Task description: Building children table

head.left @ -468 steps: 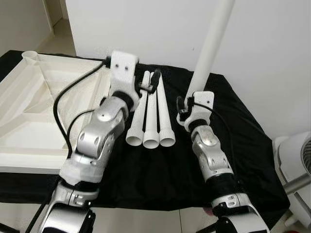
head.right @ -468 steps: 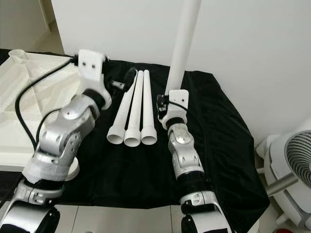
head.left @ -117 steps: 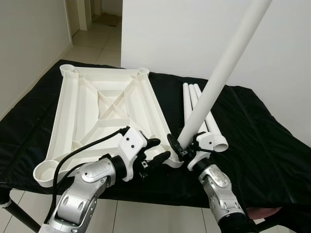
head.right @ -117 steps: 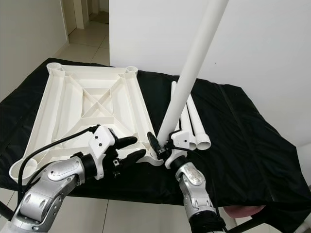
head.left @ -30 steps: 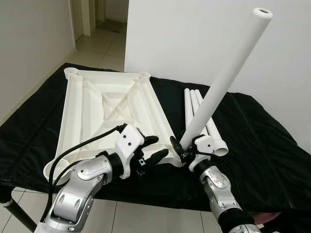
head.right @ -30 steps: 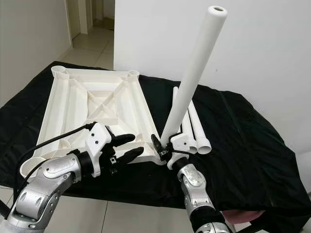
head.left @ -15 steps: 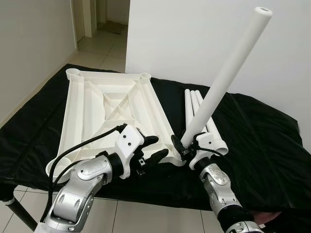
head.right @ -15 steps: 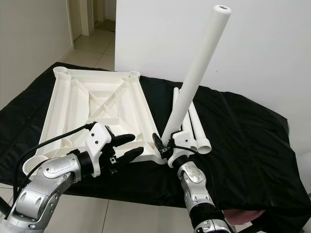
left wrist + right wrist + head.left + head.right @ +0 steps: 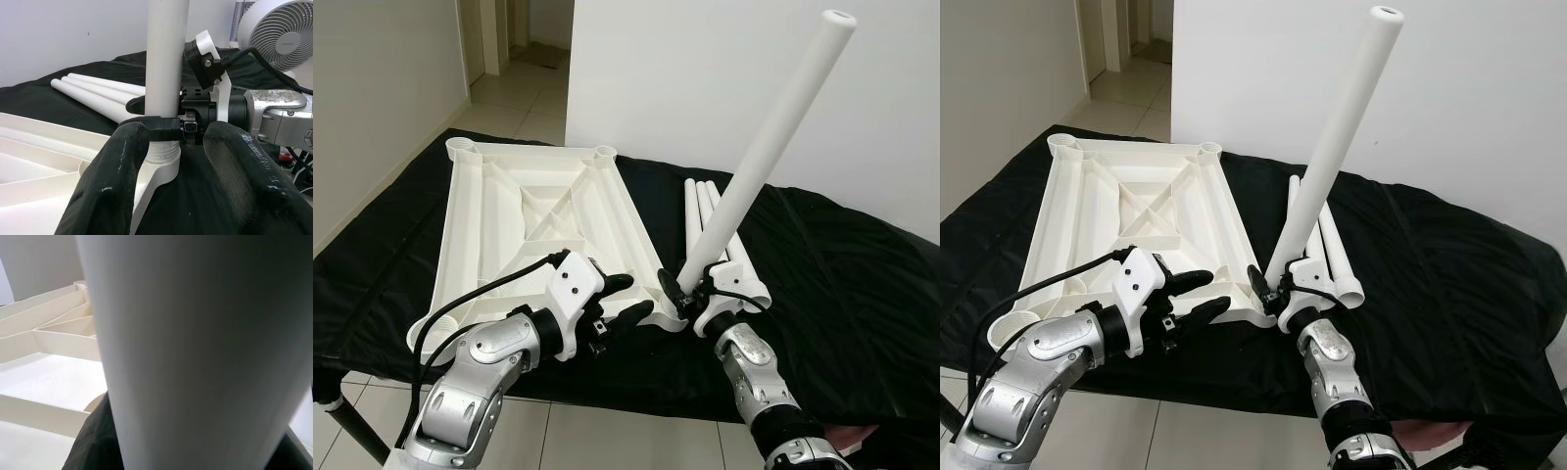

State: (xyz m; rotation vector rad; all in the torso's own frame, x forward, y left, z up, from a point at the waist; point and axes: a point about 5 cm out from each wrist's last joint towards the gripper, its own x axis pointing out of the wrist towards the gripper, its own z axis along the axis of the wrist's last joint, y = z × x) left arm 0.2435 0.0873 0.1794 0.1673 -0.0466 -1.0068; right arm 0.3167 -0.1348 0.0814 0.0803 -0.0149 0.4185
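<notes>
Left eye view: inverted white tabletop (image 9: 533,220) lying rib-side up on the black cloth (image 9: 842,284), taken here as the landmark; at its near right corner, a corner socket (image 9: 668,318) with a long white table leg (image 9: 759,157) held over it, tilted away from the tabletop toward the wall; right gripper (image 9: 683,297) clamped round the foot of that leg, just above the socket; left gripper (image 9: 622,299) spread apart at the tabletop's near edge, just beside the same corner, holding nothing; three spare legs (image 9: 720,240) lying side by side on the cloth just beside the tabletop's right edge.

Right eye view: same layout; leg top (image 9: 1386,15) well above the tabletop and clearly off vertical; empty sockets at the far corners (image 9: 1209,150) and at the near left corner (image 9: 1001,328).

Left wrist view: two black fingers (image 9: 117,171) parted on either side of the socket, touching neither leg nor collar as far as can be made out; leg foot held just above the collar, right gripper's black finger pressed against it; a fan (image 9: 279,29) beyond the cloth.

Right wrist view: leg very close, blurred; tabletop ribs (image 9: 54,328) behind it.

Risk, as a judgement: leg about to enter crooked; pushed down at this tilt, likely to jam in the socket or lever the light tabletop up off the cloth; with the left gripper not bracing the corner, tabletop free to slide away; slipping grip on the smooth tube would let the leg topple onto the spare legs.
</notes>
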